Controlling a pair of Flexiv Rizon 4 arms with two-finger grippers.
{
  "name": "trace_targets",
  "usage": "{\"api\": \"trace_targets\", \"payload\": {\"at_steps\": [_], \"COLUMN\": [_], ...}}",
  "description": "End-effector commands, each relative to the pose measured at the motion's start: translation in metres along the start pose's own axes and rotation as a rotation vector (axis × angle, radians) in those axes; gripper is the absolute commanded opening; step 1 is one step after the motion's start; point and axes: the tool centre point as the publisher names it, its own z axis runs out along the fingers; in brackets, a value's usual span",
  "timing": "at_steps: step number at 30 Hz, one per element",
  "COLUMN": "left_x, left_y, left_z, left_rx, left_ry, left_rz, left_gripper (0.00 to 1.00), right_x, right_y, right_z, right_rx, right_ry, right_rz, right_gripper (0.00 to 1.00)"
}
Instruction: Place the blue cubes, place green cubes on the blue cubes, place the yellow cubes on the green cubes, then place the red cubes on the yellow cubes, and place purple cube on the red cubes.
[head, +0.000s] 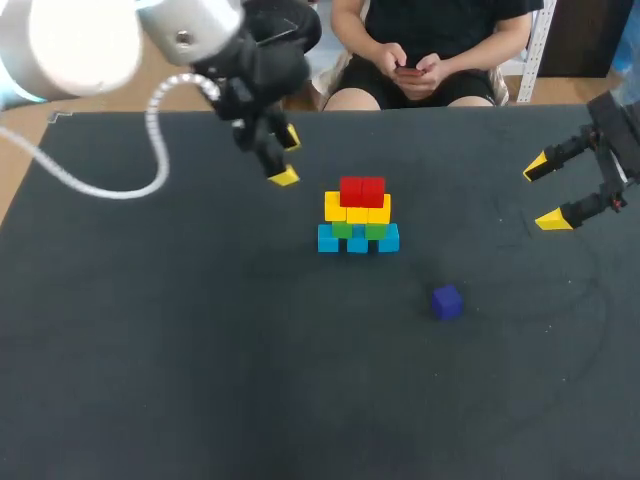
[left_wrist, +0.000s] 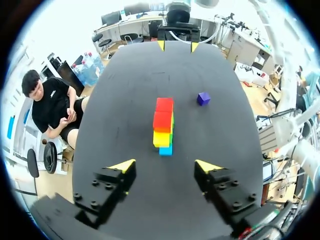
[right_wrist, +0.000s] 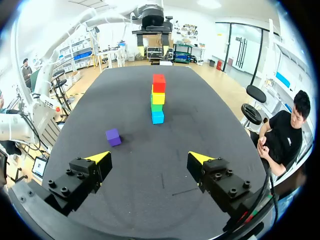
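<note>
Purple cube (head: 447, 301) loose — beside stack (head: 358, 215).

Bright even overhead light, faint shadows, glare beyond the table, fisheye-bent blurred edges

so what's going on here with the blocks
Two robot arms are stacking cubes. The blue cubes, green cubes, yellow cubes and red cubes already stand layered in the middle. The purple cube sits alone on the table, not yet on top. The left hand and right hand are both open and empty, apart from the stack.
</note>
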Motion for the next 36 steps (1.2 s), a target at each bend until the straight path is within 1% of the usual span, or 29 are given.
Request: {"api": "trace_targets", "payload": {"at_steps": [1,6,9,10,12,14,15,17,18,20,23,36], "left_x": [0.038,0.061,0.07,0.072,0.074,0.076,0.077,0.077,0.076,0.076,0.076,0.076], "left_y": [-0.019,-0.026,-0.028,-0.029,-0.03,-0.031,-0.031,-0.033,-0.033,-0.035,-0.037,-0.037], "left_z": [-0.013,-0.018,-0.018,-0.018,-0.019,-0.02,-0.021,-0.022,-0.023,-0.023,-0.023,-0.023], "left_rx": [-0.045,-0.041,-0.034,-0.032,-0.035,-0.037,-0.043,-0.043,-0.044,-0.043,-0.022,-0.022], "left_ry": [-0.151,-0.222,-0.229,-0.253,-0.243,-0.276,-0.25,-0.267,-0.259,-0.266,-0.227,-0.227], "left_rz": [0.008,-0.005,-0.012,-0.008,-0.016,-0.017,-0.016,-0.013,-0.012,-0.012,-0.006,-0.006], "left_gripper": [1.0,1.0,1.0,1.0,1.0,1.0,1.0,1.0,1.0,1.0,1.0,1.0], "right_x": [0.001,0.001,0.001,0.001,0.001,0.001,0.001,0.001,0.001,0.001,0.001,0.001], "right_y": [-0.001,-0.001,-0.001,-0.001,-0.001,-0.001,-0.001,-0.001,-0.001,-0.001,-0.001,-0.001], "right_z": [0.0,0.0,0.0,0.0,0.0,0.0,0.0,0.0,0.0,0.0,0.0,0.0], "right_rx": [-0.002,-0.002,-0.002,-0.002,-0.002,-0.002,-0.002,-0.002,-0.002,-0.002,-0.002,-0.002], "right_ry": [-0.003,-0.003,-0.003,-0.003,-0.003,-0.003,-0.003,-0.003,-0.003,-0.003,-0.003,-0.003], "right_rz": [-0.001,-0.001,-0.001,-0.001,-0.001,-0.001,-0.001,-0.001,-0.001,-0.001,-0.001,-0.001], "right_gripper": [1.0,1.0,1.0,1.0,1.0,1.0,1.0,1.0,1.0,1.0,1.0,1.0]}}
